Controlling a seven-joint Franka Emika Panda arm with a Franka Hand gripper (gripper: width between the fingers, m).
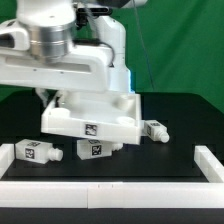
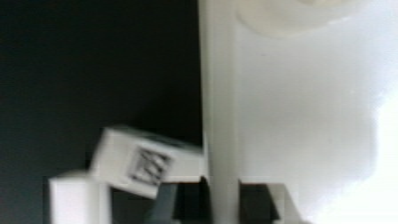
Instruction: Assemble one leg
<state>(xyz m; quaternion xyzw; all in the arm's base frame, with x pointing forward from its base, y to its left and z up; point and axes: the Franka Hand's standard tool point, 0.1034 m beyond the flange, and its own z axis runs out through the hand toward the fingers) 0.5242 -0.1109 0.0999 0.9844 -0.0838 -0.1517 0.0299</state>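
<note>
Claw [image 2: 222,197] looks clamped on the tabletop [image 2: 294,100] edge — we judge placing underway; next, release it and fetch the leg [image 2: 143,160] just beside it.

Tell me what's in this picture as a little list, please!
claw: looks shut on the tabletop's edge, with the white slab between its dark fingers
tabletop: big, white, tagged, held tilted under the arm
legs: three small tagged white blocks lying loose; this one at the exterior view's left, another by the tabletop's lower edge, a third at the exterior view's right
table: black
white wall: runs along the front
</note>
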